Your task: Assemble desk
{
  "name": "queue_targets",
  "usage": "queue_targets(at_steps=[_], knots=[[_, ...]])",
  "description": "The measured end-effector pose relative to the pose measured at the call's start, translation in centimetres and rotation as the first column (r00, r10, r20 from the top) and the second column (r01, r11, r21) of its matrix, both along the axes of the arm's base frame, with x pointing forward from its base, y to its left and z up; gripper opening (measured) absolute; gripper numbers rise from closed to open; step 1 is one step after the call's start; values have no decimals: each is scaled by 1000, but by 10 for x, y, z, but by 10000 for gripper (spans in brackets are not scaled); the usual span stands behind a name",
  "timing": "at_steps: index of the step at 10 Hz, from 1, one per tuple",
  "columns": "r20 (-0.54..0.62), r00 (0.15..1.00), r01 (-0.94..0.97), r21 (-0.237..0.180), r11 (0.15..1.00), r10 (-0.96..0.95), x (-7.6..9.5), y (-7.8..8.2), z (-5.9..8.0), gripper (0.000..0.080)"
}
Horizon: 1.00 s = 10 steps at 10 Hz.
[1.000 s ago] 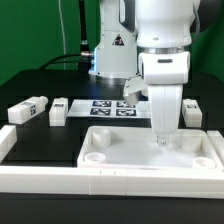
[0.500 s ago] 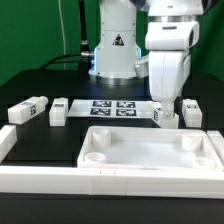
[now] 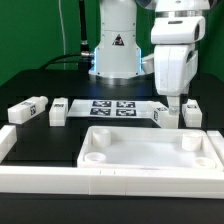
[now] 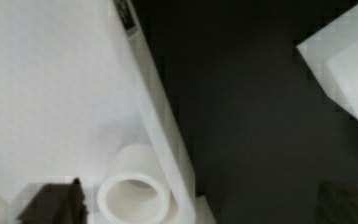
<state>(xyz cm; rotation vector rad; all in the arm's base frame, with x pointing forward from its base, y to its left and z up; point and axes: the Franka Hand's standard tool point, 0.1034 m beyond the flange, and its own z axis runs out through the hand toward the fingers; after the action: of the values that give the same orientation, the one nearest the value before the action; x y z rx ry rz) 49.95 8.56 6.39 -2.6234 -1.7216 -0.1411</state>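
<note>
In the exterior view the hand (image 3: 172, 104) is seen empty above the far part of the tabletop (image 3: 55, 142), over the narrow gap between the two legs (image 3: 165, 113) towards the exterior view's right; whether its fingers are spread cannot be read there. Two more legs (image 3: 58, 111) lie towards the exterior view's left, with the marker board (image 3: 112, 107) between the pairs. The tray (image 3: 150, 152) lies nearer the near edge, and no leg is seen standing in it. Trouble is judged likeliest on the way down: with the pair so close together, a finger could land on one leg or push its neighbour aside, and an off-centre grip could leave a leg tilted and hard to seat in a corner socket. The fingertips blend into the white legs behind them, and the tray's near rim merges with the rail (image 3: 110, 182). In the wrist view the fingers (image 4: 51, 205) show as dark blurred shapes set well apart with nothing between them, so the hand is taken to be open. A corner of the tray with its round socket (image 4: 131, 192) is seen beneath, across bare tabletop from a white block (image 4: 345, 65), probably a leg, that is cut off by the frame. No tags can be read.
</note>
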Motion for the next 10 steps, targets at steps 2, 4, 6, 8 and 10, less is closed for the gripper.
queue_targets(at_steps=[2, 4, 6, 8, 10], knots=[[7, 992, 128, 13, 992, -128, -5, 0, 1, 649], [-25, 918, 397, 26, 917, -397, -18, 14, 5, 649], [-37, 853, 522, 41, 852, -521, -18, 19, 4, 649], [-48, 808, 590, 46, 806, -588, -18, 19, 4, 649], [-73, 680, 733, 56, 678, -730, -21, 23, 3, 649]])
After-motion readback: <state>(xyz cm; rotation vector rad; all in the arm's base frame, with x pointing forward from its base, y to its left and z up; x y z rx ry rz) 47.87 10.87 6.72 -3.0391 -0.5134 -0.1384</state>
